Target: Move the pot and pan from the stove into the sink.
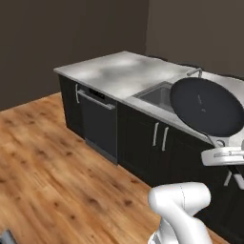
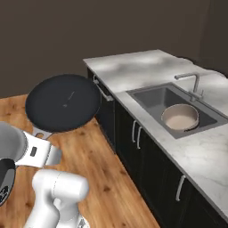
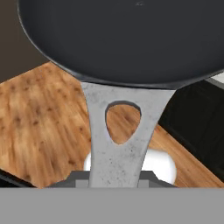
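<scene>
Right side of the left base view: one pan [image 1: 207,106], black, tipped up on edge so its flat round face is toward the camera, held in the air over the counter [image 1: 119,74] edge, just in front of the sink [image 1: 157,95]. Its handle runs down to the gripper [image 1: 220,148] at the right edge. Fingers themselves are hidden behind the white hand here. Tilt looks like a result of gripping the handle, likely mid-carry to the sink. One faucet [image 1: 195,71] at the upper right, partly hidden by the pan. One dishwasher front below the counter, four cabinet pulls visible.

Left half of the right base view: same pan [image 2: 63,102], over the wood floor [image 2: 107,178], well apart from the sink [image 2: 147,99] from this angle. One pot [image 2: 180,117], beige, sits upright inside the sink basin, toward its right side, so that half of the task looks done. One faucet [image 2: 189,82] behind the basin. Stove is outside this frame.

Top of the hand view: pan [image 3: 127,39] spans the upper frame; one grey handle [image 3: 120,131] with one teardrop hole runs down to the bottom centre, into the gripper [image 3: 117,183]. Jaws are clamped nearly closed on the handle near the pan; fingertips mostly cut off at the bottom edge. Floor [image 3: 39,127] and dark cabinets behind.

Count: one pan, one pot, one sink, one faucet.
</scene>
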